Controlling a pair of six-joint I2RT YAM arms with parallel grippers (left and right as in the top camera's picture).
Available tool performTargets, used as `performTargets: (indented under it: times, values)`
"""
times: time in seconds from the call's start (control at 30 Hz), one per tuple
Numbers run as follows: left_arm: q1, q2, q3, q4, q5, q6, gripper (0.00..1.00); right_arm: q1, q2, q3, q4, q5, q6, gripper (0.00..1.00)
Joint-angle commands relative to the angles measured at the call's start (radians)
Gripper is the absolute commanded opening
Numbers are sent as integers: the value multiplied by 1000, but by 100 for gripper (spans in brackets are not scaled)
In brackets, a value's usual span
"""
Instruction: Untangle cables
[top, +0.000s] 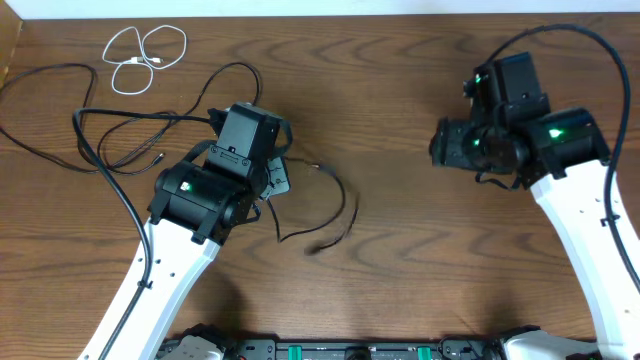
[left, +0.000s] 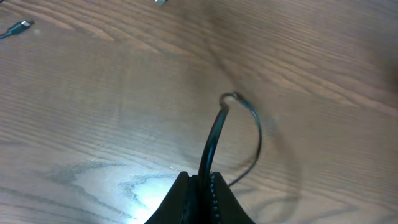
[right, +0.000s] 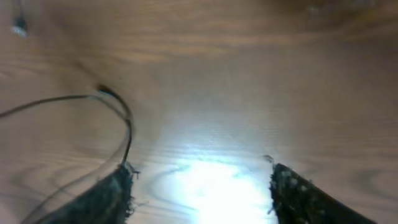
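Separating one strand from the tangle is the step judged to be in hand. The left end effector (left: 199, 190) is clamping shut on a black cable (left: 214, 134), which is rising from between the fingers, curling over just ahead of them and dropping back to the bench (left: 93, 124). In the overhead view that cable is trailing away in front of the left end effector, its plug end (top: 314, 248) lying apart from the rest. The right end effector (right: 205, 193) is standing open with nothing between its fingers; a thin black strand (right: 127, 134) is passing just outside one of them.

Other black cables (top: 55, 68) are lying behind the left end effector, overlapping one another. The white cable (top: 145, 55) is sitting coiled beyond them, well apart from both end effectors.

Next move, as judged: drawing the held strand clear of the pile and leaving it lying on the bench.

Count: two end effectors; one white cable; black cables apparently three, the exact number not being readable where they are crossing.
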Motion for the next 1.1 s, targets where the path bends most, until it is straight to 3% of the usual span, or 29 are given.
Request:
performTargets:
  times: [0.0,0.17,0.53,0.8,1.07]
  values:
    - [3,-12,12,-2,-31,19,8,0,4,-40,1,-5,26,78]
    - [3,-20,39,2,-31,19,7,0,4,-87,10,-40,26,92]
    - [56,-103,164,-7,-31,28,8,0,4,-117,15,-40,26,95]
    - [396,-163,164,-153,-58,26,8,0,4,-117,13,-40,26,97]
    - [769,-88,158,-237,-64,25,8,0,4,-117,20,-40,26,97]
